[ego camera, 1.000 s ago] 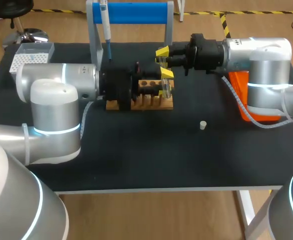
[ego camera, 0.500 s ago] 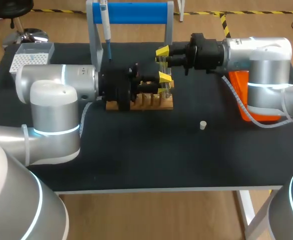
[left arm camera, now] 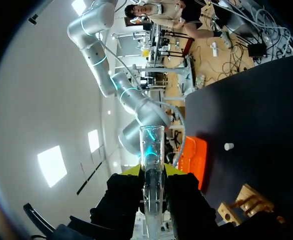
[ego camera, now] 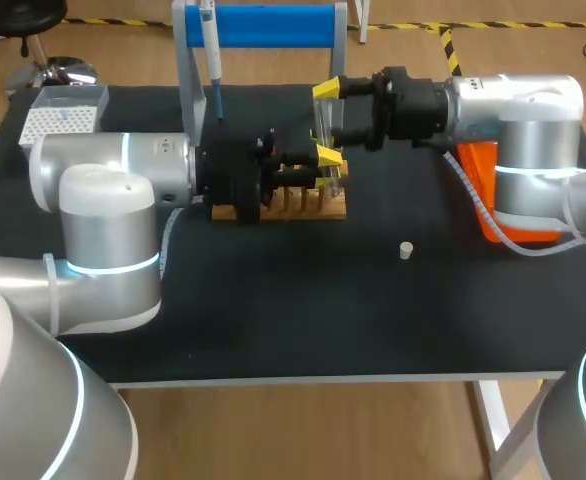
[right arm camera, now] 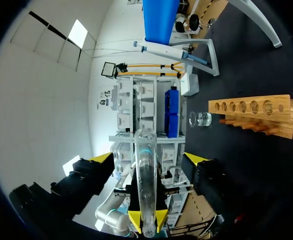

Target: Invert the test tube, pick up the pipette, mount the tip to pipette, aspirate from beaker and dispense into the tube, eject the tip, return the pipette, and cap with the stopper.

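Fingers (left arm camera: 126, 196) of your left arm are clamped on the test tube (left arm camera: 150, 165), one on each side of the glass, and the open rim of the tube projects ahead of them. Note that the right fingers (right arm camera: 195, 160) stand wide apart. The tube lies in the gap between them, and neither yellow tip touches it.

Check the head view for position. Your left arm reaches in from the left and holds the tube above the right end of the wooden rack (ego camera: 295, 206). Your right arm comes in from the right, and its fingers straddle the tube just above the left arm's grip.

Locate the remaining items as follows:
- The pipette (ego camera: 210, 45) hangs upright on the blue stand (ego camera: 268, 25) at the far edge of the worktop (ego camera: 273, 310).
- The stopper (ego camera: 405, 250) stands alone, to the right of the rack and nearer than it.
- The tip box (ego camera: 58, 115) sits at the far left corner.
- The beaker (right arm camera: 202, 119) stands just off the rack's end that lies away from the right fingers.
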Controlling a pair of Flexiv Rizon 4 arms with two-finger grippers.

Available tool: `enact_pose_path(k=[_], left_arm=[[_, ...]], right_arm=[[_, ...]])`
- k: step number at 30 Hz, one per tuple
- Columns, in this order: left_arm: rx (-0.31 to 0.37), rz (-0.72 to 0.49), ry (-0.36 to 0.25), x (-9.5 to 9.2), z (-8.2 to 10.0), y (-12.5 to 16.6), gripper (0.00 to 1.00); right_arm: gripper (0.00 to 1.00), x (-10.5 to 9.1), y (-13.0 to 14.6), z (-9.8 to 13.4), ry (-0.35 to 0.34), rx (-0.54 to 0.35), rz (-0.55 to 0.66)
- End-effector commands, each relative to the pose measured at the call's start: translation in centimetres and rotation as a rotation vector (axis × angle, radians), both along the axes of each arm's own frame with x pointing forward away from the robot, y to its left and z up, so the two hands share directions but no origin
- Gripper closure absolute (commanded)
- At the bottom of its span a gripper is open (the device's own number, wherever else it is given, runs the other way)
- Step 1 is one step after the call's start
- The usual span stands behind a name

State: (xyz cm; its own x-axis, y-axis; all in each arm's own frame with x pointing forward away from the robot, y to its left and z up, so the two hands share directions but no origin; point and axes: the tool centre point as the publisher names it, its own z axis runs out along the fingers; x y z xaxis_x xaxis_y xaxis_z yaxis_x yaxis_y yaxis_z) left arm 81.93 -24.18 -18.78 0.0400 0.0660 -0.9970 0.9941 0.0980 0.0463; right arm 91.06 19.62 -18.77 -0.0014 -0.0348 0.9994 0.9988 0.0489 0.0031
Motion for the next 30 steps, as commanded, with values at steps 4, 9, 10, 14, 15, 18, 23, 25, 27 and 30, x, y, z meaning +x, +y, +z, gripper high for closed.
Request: enact_pose_path(k=[4,9,10,14,15,18,23,25,27,30], left_arm=[[-0.001,0.003,-0.003,-0.1,0.0,-0.1,1.0],[-0.001,0.003,-0.003,-0.1,0.0,-0.1,1.0],[-0.001,0.003,-0.003,-0.1,0.0,-0.1,1.0],[-0.001,0.003,-0.003,-0.1,0.0,-0.1,1.0],[-0.001,0.003,-0.003,-0.1,0.0,-0.1,1.0],[-0.001,0.003,-0.003,-0.1,0.0,-0.1,1.0],[-0.001,0.003,-0.003,-0.1,0.0,-0.1,1.0],[-0.001,0.003,-0.003,-0.1,0.0,-0.1,1.0],[-0.001,0.003,-0.003,-0.1,0.0,-0.1,1.0],[-0.001,0.003,-0.003,-0.1,0.0,-0.1,1.0]], right_arm=[[0.0,-0.6,-1.2,0.0,-0.07,-0.047,-0.028],[0.0,-2.2,-4.5,-0.2,-0.197,-0.129,-0.072],[0.0,-2.5,-5.1,-0.2,-0.226,-0.141,-0.088],[0.0,-3.3,-7.4,-0.2,-0.364,-0.198,-0.128],[0.0,-3.4,-7.8,-0.3,-0.398,-0.217,-0.136],[0.0,-3.8,-9.0,-0.8,-0.541,-0.287,-0.163],[0.0,-4.4,-10.4,-2.6,-0.771,-0.446,-0.218],[0.0,-4.4,-10.8,-3.3,-0.818,-0.496,-0.239],[0.0,-4.4,-10.8,-3.3,-0.818,-0.496,-0.239],[0.0,-4.4,-10.8,-3.3,-0.818,-0.496,-0.239]])
